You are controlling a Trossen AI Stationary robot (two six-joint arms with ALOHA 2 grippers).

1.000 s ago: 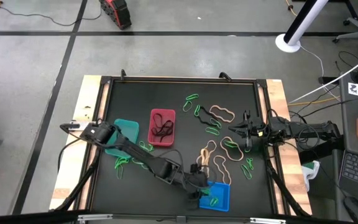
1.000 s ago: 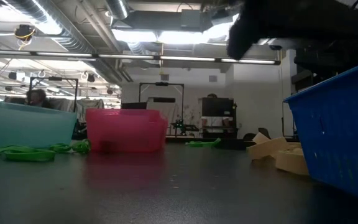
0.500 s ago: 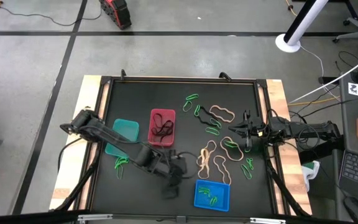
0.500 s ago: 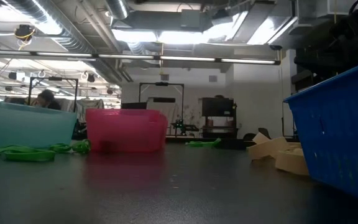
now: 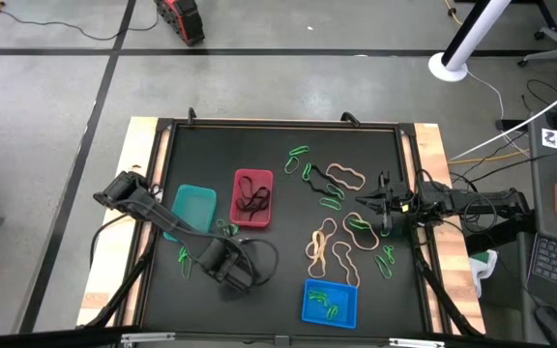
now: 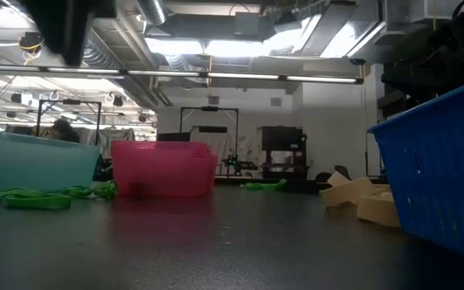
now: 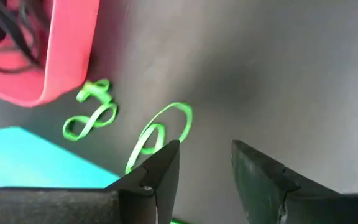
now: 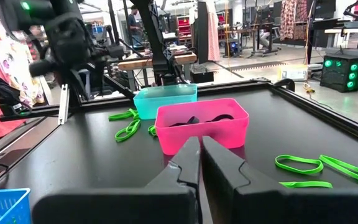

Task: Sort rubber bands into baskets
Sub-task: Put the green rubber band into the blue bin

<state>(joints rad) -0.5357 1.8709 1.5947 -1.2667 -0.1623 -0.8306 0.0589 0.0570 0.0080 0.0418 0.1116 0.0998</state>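
Black, matte desk (image 5: 278, 155), seen from above, carrying three small plastic baskets and many thin elastic loops; sorting partly done.

- Red rectangular basket (image 5: 252, 198), just left of centre: holds a tangle of black bands (image 5: 251, 203).
- Blue rectangular basket (image 5: 330, 304), at 6 o'clock: holds a few bright green bands (image 5: 329, 305).
- Teal-green rectangular basket (image 5: 190, 211), at 9 o'clock: appears empty.
- Loose stock left: green loops (image 5: 201, 253) around 7 to 8 o'clock, just beside the teal basket; green and tan loops (image 5: 341, 179) scattered from 1 to 4 o'clock, with more tan ones (image 5: 325, 246) near 5 o'clock. Most bands lie unsorted, by my judgement.
- Left claw (image 7: 201, 171), near 7 o'clock: fingers apart, holding nothing, held high over the desk, short of the loose green loops.
- Right claw (image 8: 201, 152), at 3 o'clock, waiting: fingers pressed together, empty.
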